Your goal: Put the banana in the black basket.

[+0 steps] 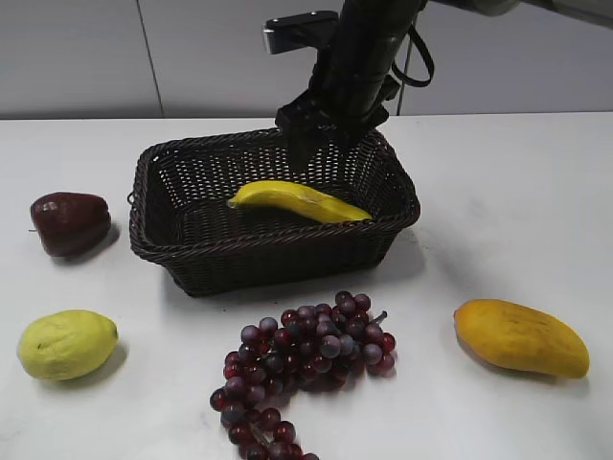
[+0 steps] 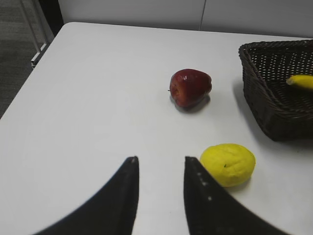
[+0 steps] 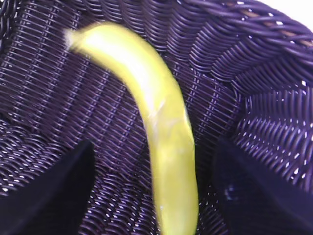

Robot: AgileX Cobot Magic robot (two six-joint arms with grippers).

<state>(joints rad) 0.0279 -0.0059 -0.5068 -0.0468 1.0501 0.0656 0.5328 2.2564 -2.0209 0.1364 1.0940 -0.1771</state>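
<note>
The yellow banana [image 1: 299, 201] is dropping into the black basket [image 1: 172, 257], its ends toward the left and right walls. In the right wrist view the banana [image 3: 156, 137] is still dropping toward the woven basket floor [image 3: 63, 98]. My right gripper [image 1: 324, 129] hangs over the inside of the basket; its fingers [image 3: 154, 147] are wide open on either side of the banana, not touching it. My left gripper [image 2: 160, 161] is open and empty over bare table; its view shows the basket's corner [image 2: 264, 98] and the banana's tip [image 2: 301, 81].
A dark red apple [image 1: 69, 222] lies left of the basket and a lemon [image 1: 65, 343] at front left. Purple grapes [image 1: 302, 369] lie in front of the basket. A mango [image 1: 520, 336] lies at front right. The left wrist view shows the table's left edge [image 2: 46, 49].
</note>
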